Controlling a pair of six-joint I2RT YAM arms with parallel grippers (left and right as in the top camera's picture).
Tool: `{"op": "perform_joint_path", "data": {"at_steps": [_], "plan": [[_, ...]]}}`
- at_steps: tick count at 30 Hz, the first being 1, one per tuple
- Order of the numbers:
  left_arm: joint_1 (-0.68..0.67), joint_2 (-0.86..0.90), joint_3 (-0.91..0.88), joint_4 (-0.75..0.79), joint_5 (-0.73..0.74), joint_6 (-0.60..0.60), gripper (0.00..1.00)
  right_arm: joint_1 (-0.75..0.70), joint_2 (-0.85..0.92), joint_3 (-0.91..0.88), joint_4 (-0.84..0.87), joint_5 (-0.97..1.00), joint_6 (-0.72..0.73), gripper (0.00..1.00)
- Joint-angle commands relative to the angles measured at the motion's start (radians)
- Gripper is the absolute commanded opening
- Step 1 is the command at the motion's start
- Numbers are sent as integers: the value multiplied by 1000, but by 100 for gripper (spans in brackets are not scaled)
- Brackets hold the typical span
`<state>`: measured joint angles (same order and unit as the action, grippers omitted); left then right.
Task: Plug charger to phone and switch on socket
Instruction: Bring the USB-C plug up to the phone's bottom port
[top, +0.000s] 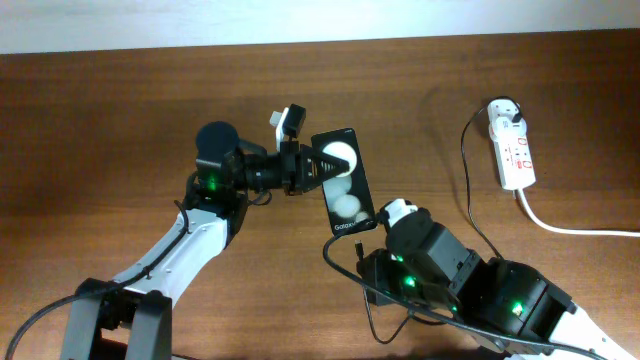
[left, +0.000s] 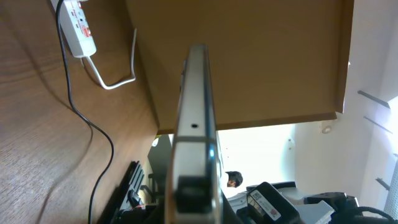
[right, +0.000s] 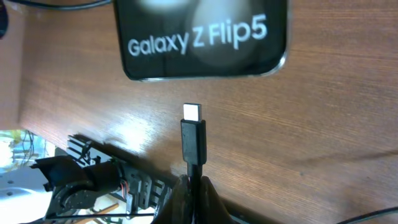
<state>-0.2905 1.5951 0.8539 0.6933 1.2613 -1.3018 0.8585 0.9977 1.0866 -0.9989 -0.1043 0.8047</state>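
The phone is a black rectangle with two white blobs, held up above mid-table. My left gripper is shut on its far end; the left wrist view shows the phone edge-on between the fingers. My right gripper is shut on the black charger cable, its plug tip pointing at the phone's near edge with a small gap between them. In the overhead view the right gripper sits at the phone's near end. The white socket lies at the far right.
The thin black cable runs from the socket down to my right arm. A thick white cord leaves the socket toward the right edge. The socket also shows in the left wrist view.
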Motion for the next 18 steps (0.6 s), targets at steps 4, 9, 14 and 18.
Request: {"op": "perform_joint_path", "data": {"at_steps": [4,9,14,18], "plan": [[-2,-8,11,9,45,0,0,5,-10,-2,38,11,0,4],[-2,-8,11,9,44,-39,0,5,-10,-2,12,5,1,4],[-2,-8,11,9,36,-45,0,5,-10,-2,13,3,1,4],[-2,-8,11,9,33,-56,0,5,-10,-2,24,4,1,4]]}}
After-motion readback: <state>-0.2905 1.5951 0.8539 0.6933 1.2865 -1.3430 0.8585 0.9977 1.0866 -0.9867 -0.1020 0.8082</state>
